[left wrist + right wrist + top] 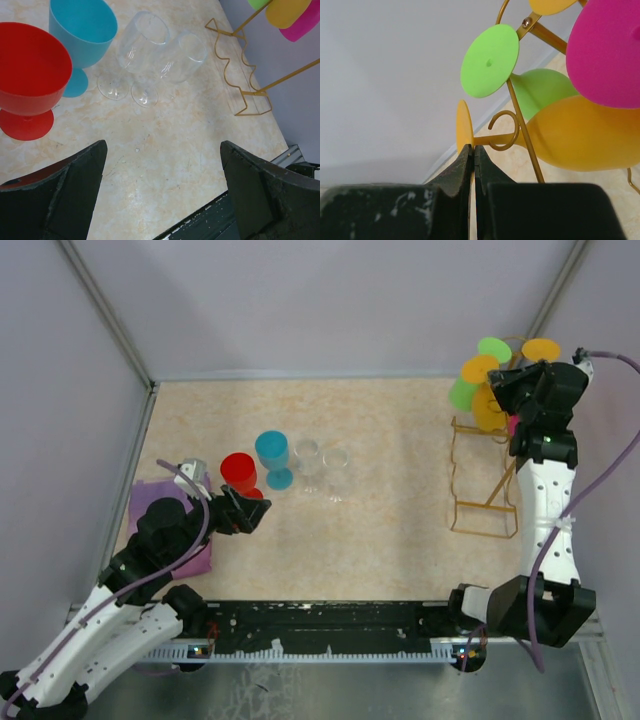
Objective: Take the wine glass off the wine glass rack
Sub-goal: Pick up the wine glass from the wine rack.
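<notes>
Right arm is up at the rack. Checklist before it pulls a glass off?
1. Right claw at the orange glass stem: ok, tips by its foot.
2. Grip on the stem: cannot tell; jaws look shut, tips just under it.
3. Stem free of the wine glass rack: not ok, it sits in a looped end.
4. Room around it: not ok, pink glass and green glass crowd it.
5. Left claw out of the way: ok, open, by the red glass.

Lab bench (380, 540), blank partition walls (330, 300).
</notes>
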Controlling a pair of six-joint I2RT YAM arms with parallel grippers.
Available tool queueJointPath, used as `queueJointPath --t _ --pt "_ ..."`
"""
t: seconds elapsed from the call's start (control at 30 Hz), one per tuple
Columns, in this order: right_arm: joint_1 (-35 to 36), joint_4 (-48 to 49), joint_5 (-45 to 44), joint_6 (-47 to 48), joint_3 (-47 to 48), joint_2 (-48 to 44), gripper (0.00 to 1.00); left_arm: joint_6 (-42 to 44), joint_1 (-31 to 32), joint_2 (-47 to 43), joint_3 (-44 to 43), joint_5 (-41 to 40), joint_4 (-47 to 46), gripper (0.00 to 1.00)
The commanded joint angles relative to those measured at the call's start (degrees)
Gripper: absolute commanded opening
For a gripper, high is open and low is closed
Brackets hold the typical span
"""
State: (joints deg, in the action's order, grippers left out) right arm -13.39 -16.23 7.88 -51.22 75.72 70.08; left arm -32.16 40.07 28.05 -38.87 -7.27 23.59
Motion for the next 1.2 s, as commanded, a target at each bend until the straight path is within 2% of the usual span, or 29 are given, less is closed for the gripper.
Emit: queueJointPath --t 0.0,0.83,1.0,1.17 --pt "-0.4 0.7 1.7 0.1 4.2 0.2 0.0 0.3 -0.2 0.2 0.1 0.5 -1.0 1.0" --pt "-0.4 -5.6 9.2 2.1 8.9 0.7 0.0 -0.1 -0.2 -0.5 -0.5 0.4 -0.6 1.0" --pt "-0.4 -8.0 10.4 4.9 9.7 -0.6 0.0 -0.5 -0.2 -1.3 -0.6 -0.1 -0.6 1.0" --pt "-0.4 -6.1 17.0 6.6 9.6 -2.8 0.0 -1.2 -0.2 -2.9 -0.3 -1.5 -1.3 1.0"
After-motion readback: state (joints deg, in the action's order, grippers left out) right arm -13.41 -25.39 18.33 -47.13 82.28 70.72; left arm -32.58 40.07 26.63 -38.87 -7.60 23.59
